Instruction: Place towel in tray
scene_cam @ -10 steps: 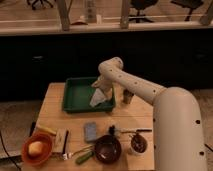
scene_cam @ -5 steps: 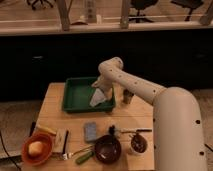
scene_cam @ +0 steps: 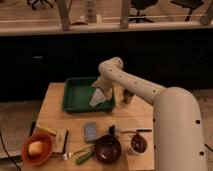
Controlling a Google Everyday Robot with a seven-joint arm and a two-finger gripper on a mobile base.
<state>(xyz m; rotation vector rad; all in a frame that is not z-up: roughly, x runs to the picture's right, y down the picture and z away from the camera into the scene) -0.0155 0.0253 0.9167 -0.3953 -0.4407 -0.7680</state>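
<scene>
No visible change across earlier pictures and now. Tool (scene_cam: 101,88) holds same spot above right part of green tray (scene_cam: 75,98), same height. No towel hangs from the open tool, as before. Arm pose unchanged. Nothing shifts on worktop (scene_cam: 127,117) around tray.
</scene>
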